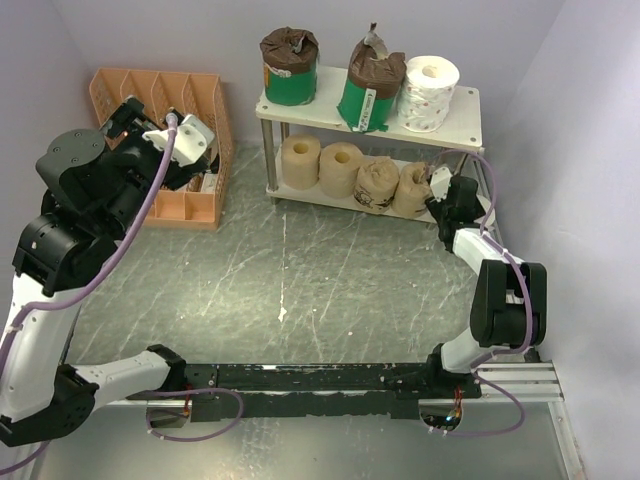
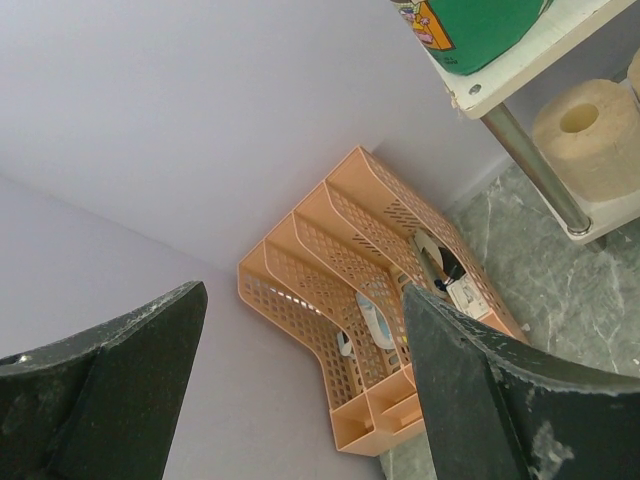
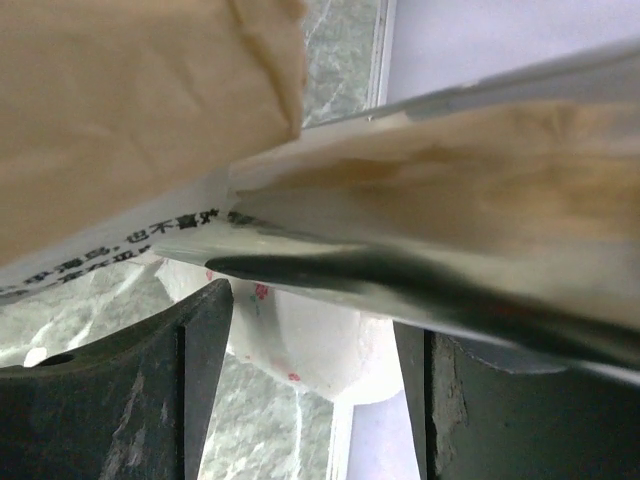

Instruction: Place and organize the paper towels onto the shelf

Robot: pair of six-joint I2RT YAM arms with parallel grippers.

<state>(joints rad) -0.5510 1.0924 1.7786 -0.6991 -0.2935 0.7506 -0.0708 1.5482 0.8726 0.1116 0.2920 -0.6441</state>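
We judge the task to be near its end. The shelf (image 1: pixel 466 118) carries two green-banded rolls (image 1: pixel 289 65) and one white roll (image 1: pixel 430 92) on its upper board, and four beige rolls (image 1: pixel 340 168) in a row on its lower board. The step in hand looks like work on one more roll at the right end of that lower board.

The right gripper (image 3: pixel 312 340) is pushed in there, just beside the rightmost beige roll (image 1: pixel 411 188). Its wrist view shows tan wrapping crowding close above the fingers. A white speckled roll (image 3: pixel 330 365) fills the gap between them a little further in. The jaws stand partway apart, and we cannot tell whether the fingers (image 3: pixel 200 390) press on that roll or only frame it.

If the roll is gripped, the next move calls for seating it flat on the board without nudging its beige neighbour. Then the gripper must back straight out, clear of the shelf's right legs.

The left gripper (image 2: pixel 300 295) hangs spread wide and empty, well to the left of the shelf, over the orange organizer (image 1: pixel 130 85).
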